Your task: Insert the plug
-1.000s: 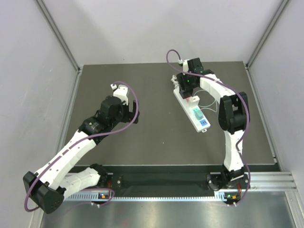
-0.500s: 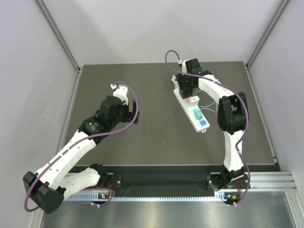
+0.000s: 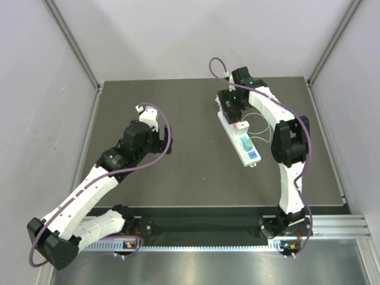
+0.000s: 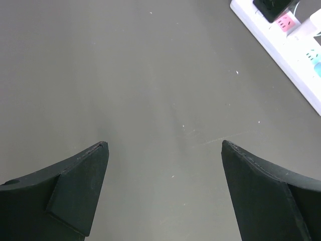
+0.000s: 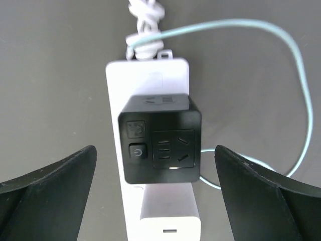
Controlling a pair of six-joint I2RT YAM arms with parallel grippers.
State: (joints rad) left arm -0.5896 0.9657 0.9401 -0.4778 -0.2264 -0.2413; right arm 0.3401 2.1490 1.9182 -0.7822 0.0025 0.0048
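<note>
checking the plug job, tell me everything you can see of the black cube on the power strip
The black cube looks like matte plastic with rounded corners. Its upper face has a socket with slotted holes, and to the left a power button and a smaller square control. It sits flat and square on the white power strip near the cable end, right next to a white adapter. The right gripper is open around it, with neither finger touching.

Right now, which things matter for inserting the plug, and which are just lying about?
Job: black cube adapter, white power strip, right pincer open over it.
Lying about: white charger, pale teal cable, teal plug, left pincer open over bare table.
</note>
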